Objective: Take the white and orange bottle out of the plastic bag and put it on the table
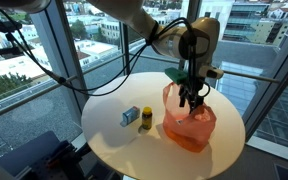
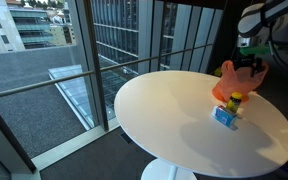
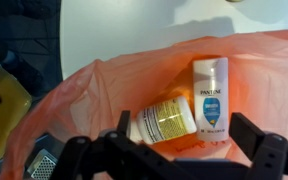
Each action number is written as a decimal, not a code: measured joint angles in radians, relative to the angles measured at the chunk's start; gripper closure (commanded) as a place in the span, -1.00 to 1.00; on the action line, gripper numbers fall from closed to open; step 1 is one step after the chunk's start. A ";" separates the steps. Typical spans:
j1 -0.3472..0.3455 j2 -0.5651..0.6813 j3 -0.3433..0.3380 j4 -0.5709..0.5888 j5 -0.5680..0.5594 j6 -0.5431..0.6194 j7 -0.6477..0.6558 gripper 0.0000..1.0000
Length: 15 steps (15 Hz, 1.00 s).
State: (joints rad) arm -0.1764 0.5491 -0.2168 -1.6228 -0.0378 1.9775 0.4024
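Robotiq gripper (image 1: 192, 96) hangs straight down over the open mouth of the orange plastic bag (image 1: 189, 125), which sits near the edge of the round white table (image 1: 109, 140). Its fingers (image 3: 269, 150) are spread wide apart and hold nothing, a stance that suits reaching in from above.

In the wrist view the white and orange bottle (image 3: 164, 122) lies on its side at the bottom of the bag, roughly between the fingers. That puts its length across the opening, so a grasp on its body looks more likely than one on the cap. A white Pantene bottle (image 3: 211, 95) lies just beside it, possibly touching, though the blur makes that hard to settle. It is the main thing in the way, since a finger coming down on that side could catch it instead.

The slack bag walls rise around both bottles and may fold in or lift with the pull. On the open tabletop beside the bag stand a blue box (image 1: 130, 117) and a small yellow-topped bottle (image 1: 145, 120), with bare surface left for setting down.
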 measured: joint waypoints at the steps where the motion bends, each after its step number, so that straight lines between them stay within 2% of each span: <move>1: 0.000 0.000 0.000 0.000 0.000 0.000 0.000 -1.00; 5: 0.000 0.004 0.001 -0.003 0.000 -0.001 -0.005 -1.00; 7: -0.001 0.006 0.003 -0.008 0.000 -0.001 -0.048 -1.00; 15: -0.019 0.006 0.005 -0.033 -0.018 0.015 -0.375 -1.00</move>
State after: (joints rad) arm -0.1959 0.5547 -0.2116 -1.6558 -0.0558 1.9924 0.0275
